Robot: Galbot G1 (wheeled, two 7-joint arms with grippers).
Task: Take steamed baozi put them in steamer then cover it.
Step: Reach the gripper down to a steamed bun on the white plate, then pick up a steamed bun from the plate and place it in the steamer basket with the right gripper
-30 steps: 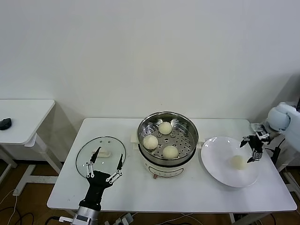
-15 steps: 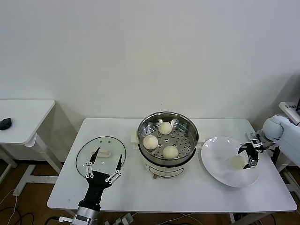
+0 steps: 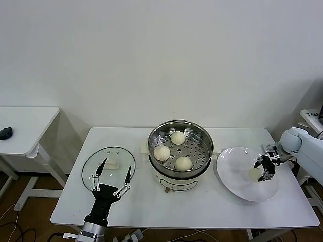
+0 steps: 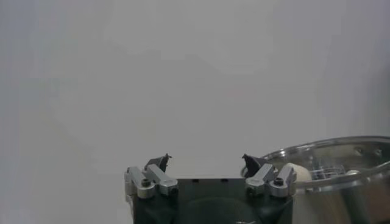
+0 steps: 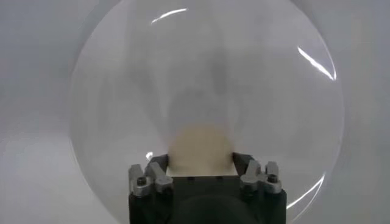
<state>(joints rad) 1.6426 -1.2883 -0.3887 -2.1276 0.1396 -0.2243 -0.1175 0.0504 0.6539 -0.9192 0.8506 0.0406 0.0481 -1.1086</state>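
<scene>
White bench [image 3: 212,206]: cover [image 3: 108,161] lying flat at left; steamer [image 3: 180,149] at centre; white plate [image 3: 237,176] at right.

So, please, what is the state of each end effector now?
Left end effector: open, empty, beside the lid.
Right end effector: fingers on both sides of the bun on the plate; grip cannot be told.

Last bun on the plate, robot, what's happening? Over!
Right end effector closing around last bun on plate. Left end effector open, hovering by lid. Three buns in steamer. Nothing blocking.
</scene>
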